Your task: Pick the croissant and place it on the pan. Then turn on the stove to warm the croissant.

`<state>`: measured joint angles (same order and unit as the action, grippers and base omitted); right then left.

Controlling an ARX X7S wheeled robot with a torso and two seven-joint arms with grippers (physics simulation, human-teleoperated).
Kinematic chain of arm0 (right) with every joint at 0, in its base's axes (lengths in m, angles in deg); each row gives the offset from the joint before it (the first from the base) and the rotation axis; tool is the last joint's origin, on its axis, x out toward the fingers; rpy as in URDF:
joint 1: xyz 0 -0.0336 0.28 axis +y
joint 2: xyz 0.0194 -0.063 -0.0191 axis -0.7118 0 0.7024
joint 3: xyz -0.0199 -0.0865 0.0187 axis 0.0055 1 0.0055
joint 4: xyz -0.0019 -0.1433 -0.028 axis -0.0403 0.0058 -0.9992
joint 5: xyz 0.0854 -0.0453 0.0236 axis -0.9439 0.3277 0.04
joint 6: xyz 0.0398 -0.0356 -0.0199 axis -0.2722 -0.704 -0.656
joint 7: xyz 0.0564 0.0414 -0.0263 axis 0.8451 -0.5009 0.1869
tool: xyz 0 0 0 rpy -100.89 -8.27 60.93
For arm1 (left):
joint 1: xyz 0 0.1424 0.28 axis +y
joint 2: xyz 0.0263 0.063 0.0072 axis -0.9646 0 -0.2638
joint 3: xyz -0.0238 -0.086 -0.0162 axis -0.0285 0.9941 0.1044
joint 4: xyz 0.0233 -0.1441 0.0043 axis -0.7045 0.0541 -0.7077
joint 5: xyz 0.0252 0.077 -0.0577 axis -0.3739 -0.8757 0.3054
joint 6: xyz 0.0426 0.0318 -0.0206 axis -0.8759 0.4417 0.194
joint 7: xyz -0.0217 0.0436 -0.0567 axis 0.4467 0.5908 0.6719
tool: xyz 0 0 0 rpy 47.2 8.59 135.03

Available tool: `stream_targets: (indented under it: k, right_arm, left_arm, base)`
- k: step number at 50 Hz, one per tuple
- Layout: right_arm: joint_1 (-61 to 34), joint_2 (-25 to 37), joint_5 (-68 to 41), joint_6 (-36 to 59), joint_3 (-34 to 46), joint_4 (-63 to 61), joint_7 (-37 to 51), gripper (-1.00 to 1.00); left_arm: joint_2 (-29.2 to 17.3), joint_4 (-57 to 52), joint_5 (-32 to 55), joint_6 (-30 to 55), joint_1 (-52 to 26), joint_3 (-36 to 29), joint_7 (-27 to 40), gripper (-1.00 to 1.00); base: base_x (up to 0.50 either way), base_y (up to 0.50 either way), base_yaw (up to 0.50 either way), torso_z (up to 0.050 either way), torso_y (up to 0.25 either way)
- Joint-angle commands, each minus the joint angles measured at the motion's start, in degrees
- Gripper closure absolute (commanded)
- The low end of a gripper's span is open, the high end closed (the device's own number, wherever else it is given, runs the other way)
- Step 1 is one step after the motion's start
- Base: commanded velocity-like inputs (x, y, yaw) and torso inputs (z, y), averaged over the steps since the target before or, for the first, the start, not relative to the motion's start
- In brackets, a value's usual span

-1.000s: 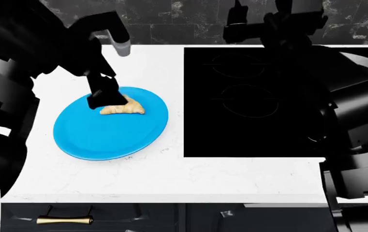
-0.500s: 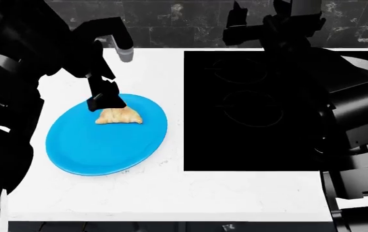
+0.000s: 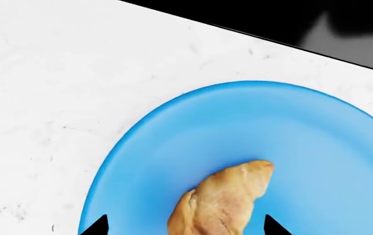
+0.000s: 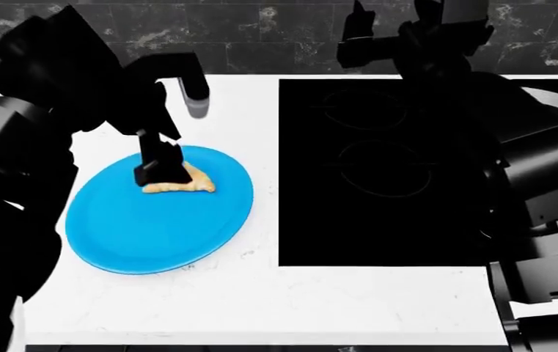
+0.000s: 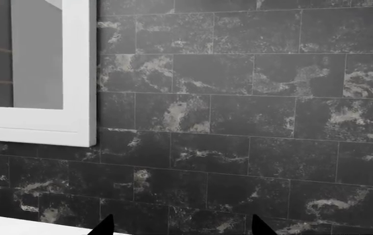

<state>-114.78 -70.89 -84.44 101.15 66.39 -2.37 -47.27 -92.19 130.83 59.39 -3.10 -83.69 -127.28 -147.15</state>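
Hovering over the croissant (image 4: pixel 179 181), the left gripper (image 4: pixel 158 170) is standing with its fingers spread, one fingertip showing on either side of the pastry in the wrist view. The croissant is lying on the blue plate (image 4: pixel 152 235), well left of the stove (image 4: pixel 377 169). Only the pan's rim is showing, behind the right arm. The right gripper (image 5: pixel 181 226) is facing the tiled wall (image 5: pixel 238 122), open and empty. Closing off-centre is risking a pinch that slides the croissant away.
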Motion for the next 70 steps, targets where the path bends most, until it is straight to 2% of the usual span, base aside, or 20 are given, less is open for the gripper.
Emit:
stream_targets:
  k: [1,25,26,36,40,49,50,53,56,58,59,60,70]
  right_arm:
    - [0.43,0.06,-0.07,-0.4,-0.03,0.21,0.04,-1.0]
    - [0.55,0.16,-0.4,-0.84,0.04,0.21,-0.24,-1.0]
    - [0.62,0.21,-0.46,-0.79,0.02,0.03,-0.19,-1.0]
    - [0.64,0.27,-0.63,-0.89,-0.03,-0.33,-0.07,-1.0]
    - [0.02,0.35,-0.68,-0.5,0.0,-0.74,0.1,-1.0]
    - [-1.15,0.77,-1.7,2.19,0.11,-4.65,1.48,-1.0]
    - [-1.17,0.84,-1.83,2.41,0.04,-4.99,1.64,-1.0]
    - [-1.21,0.59,-1.84,2.43,0.11,-4.87,1.8,-1.0]
    - [-1.16,0.68,-1.38,1.71,0.76,-5.03,0.92,-1.0]
    - [-1.29,0.54,-1.84,1.76,0.06,-4.61,1.35,-1.0]
    - [-1.21,0.65,-2.09,2.11,0.19,-5.36,1.25,-1.0]
    - [-1.28,0.68,-2.18,2.28,0.23,-5.45,1.2,-1.0]
    - [-1.46,1.08,-2.76,3.15,0.16,-5.69,1.25,-1.0]
  left_arm:
    - [0.25,0.04,0.45,-0.4,0.81,-0.79,-0.68,-1.0]
    - [0.65,0.04,0.38,-1.33,2.1,-1.19,0.19,-1.0]
    - [0.66,0.04,0.38,-1.51,2.16,-1.23,0.2,1.0]
    - [0.37,0.03,0.42,-2.37,1.57,-1.44,0.27,1.0]
    - [-0.21,0.03,1.72,-0.87,-0.33,1.01,3.57,1.0]
    - [-3.99,0.03,7.74,8.19,-6.35,15.1,16.72,1.0]
    - [-4.34,0.02,7.87,8.28,-6.37,16.44,18.87,1.0]
    - [-6.2,0.03,11.59,13.79,-7.61,25.85,28.04,1.0]
    - [-7.08,0.02,11.64,13.18,-6.79,30.67,33.37,1.0]
    - [-7.48,0.0,11.69,10.85,-6.75,33.94,40.04,1.0]
    - [-7.49,-0.01,12.04,10.96,-6.92,34.94,39.56,1.0]
    - [-7.47,-0.03,11.75,9.44,-6.82,35.73,41.99,1.0]
    - [-6.31,-0.01,11.39,8.52,-3.54,40.94,41.9,1.0]
  base:
    - [0.0,0.0,0.0,0.0,0.0]
    - [0.0,0.0,0.0,0.0,0.0]
    - [0.0,0.0,0.0,0.0,0.0]
    - [0.0,0.0,0.0,0.0,0.0]
    - [0.0,0.0,0.0,0.0,0.0]
    - [0.0,0.0,0.0,0.0,0.0]
    - [0.0,0.0,0.0,0.0,0.0]
    - [0.0,0.0,0.0,0.0,0.0]
    - [0.0,0.0,0.0,0.0,0.0]
    - [0.0,0.0,0.0,0.0,0.0]
    - [0.0,0.0,0.0,0.0,0.0]
    - [0.0,0.0,0.0,0.0,0.0]
    - [-0.01,-0.16,0.0,0.0,0.0]
